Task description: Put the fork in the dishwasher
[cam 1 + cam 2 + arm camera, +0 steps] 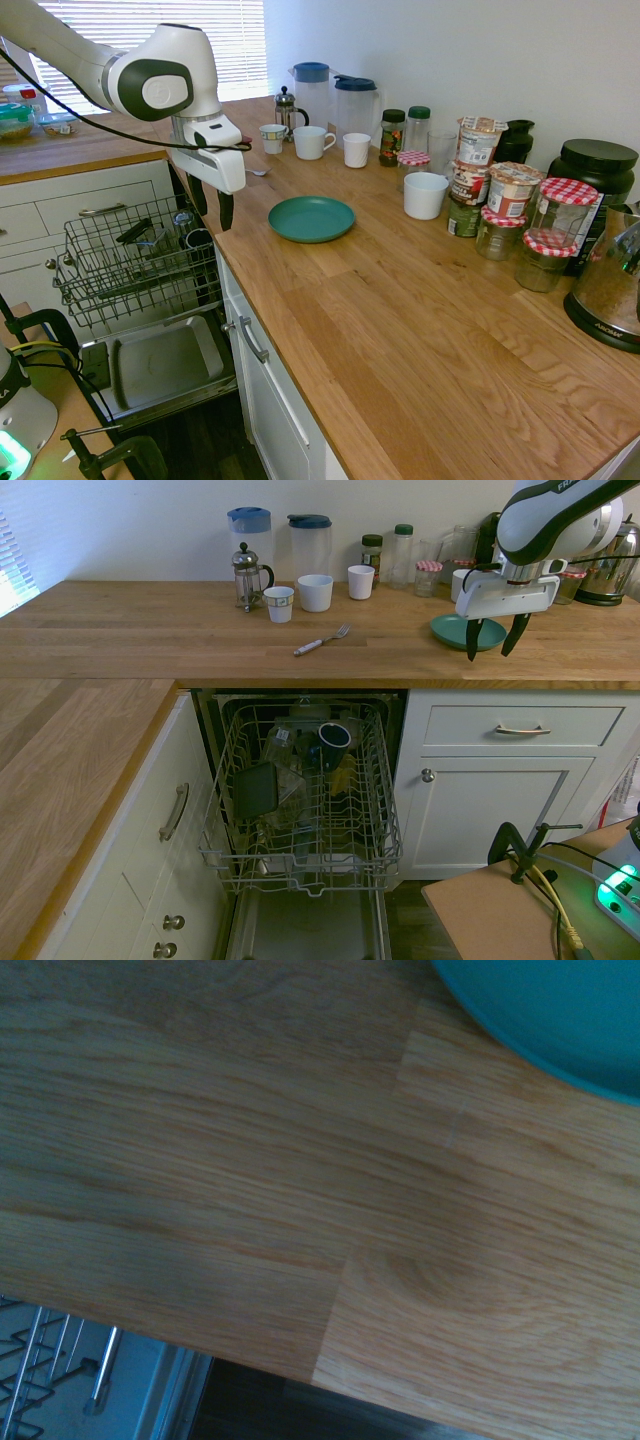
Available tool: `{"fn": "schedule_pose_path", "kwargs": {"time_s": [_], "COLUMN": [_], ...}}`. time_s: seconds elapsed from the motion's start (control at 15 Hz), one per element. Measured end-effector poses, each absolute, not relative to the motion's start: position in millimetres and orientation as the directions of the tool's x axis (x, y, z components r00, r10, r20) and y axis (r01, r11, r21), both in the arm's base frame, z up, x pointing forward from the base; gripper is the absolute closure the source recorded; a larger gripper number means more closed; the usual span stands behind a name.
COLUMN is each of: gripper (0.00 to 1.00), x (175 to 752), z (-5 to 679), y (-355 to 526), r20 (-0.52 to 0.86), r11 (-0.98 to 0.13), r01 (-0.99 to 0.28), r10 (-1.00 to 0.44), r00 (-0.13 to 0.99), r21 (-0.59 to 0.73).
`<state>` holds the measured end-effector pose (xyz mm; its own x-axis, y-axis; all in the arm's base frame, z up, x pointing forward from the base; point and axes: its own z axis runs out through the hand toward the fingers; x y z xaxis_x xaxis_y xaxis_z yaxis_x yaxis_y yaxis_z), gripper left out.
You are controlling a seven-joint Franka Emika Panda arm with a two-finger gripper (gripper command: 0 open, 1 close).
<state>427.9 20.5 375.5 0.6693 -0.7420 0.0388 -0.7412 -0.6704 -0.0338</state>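
Lying on the worktop (150, 630), one fork (321, 640); one dishwasher (300, 810) (rack out); fingers (473, 640) apart, empty.

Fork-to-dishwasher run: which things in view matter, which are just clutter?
Job:
fork on the counter
dishwasher with its rack pulled out
hand, open, empty

Clutter:
teal plate
white mugs
French press
two pitchers
jars

Wooden L-shaped bench (150, 640), things lined along the back wall.
Fork (322, 640) lies flat near the front edge; teal plate (450, 632) beside it; cafetière (247, 577), two jugs (310, 540), white mugs (315, 592), and jars (545, 225) stand behind.
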Motion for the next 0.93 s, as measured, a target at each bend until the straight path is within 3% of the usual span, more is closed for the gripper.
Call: {"fn": "schedule_pose_path", "kwargs": {"time_s": [0.47, 0.93], "gripper": [0.0, 0.0], "x": [442, 496], "z": [396, 420], "y": [51, 133], "r20": [0.063, 0.059], "r11": [-0.626, -0.366], "r01": [-0.767, -0.908], "r10": [-0.779, -0.93], "r00": [0.624, 0.362], "r21": [-0.143, -0.203]}}
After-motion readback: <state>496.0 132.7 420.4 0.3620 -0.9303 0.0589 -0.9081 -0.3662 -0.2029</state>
